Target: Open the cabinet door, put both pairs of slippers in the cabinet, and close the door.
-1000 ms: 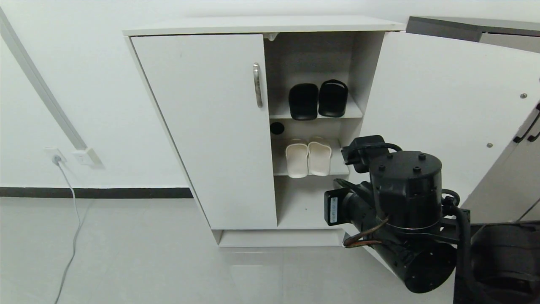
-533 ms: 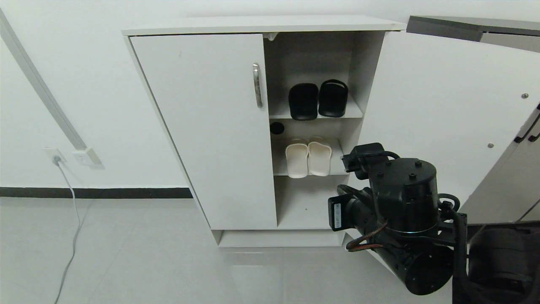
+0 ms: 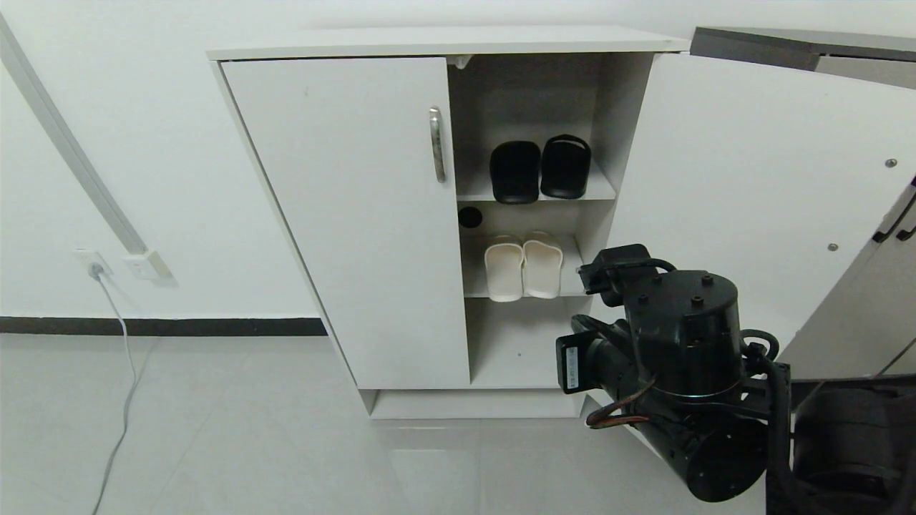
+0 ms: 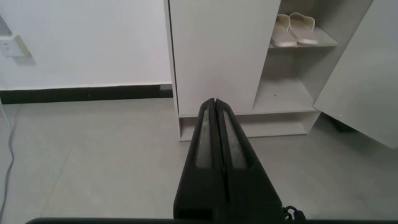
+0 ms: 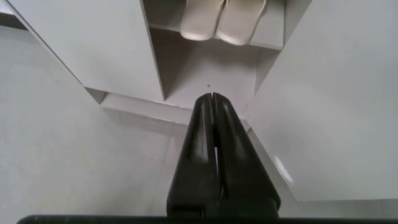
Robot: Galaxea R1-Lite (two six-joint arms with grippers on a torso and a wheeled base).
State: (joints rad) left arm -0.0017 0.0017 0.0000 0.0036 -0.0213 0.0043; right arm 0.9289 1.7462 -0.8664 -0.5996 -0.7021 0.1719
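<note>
I see the tall white wooden cabinet (image 3: pixel 444 43) standing against the far wall on the pale tiled floor (image 3: pixel 236 443). It has 2 doors: the left white door panel (image 3: pixel 351 214) is shut, and the right white door panel (image 3: pixel 744 186) is swung wide open toward the right, so the right half of the interior shows.

My black right arm (image 3: pixel 680 357) sits low and near, in front of the open door and just right of the bottom compartment.

Inside, the pair of black slide slippers (image 3: pixel 539 169) lies side by side on the upper shelf, toes pointing in. The pair of cream white slide slippers (image 3: pixel 523 269) lies side by side on the shelf below, the 2 touching each other.

The right gripper (image 5: pixel 213 99) points at the cabinet's bottom compartment, below the cream pair, with its black fingers pressed together on nothing. The left gripper (image 4: pixel 214 104) hangs over the floor on the near side of the shut door, its fingers likewise clenched with nothing between them.

A slim vertical metal handle (image 3: pixel 436 145) sits on the right edge of the shut door. A white wall socket (image 3: pixel 95 270) with a grey cable (image 3: pixel 122 400) is far left.
</note>
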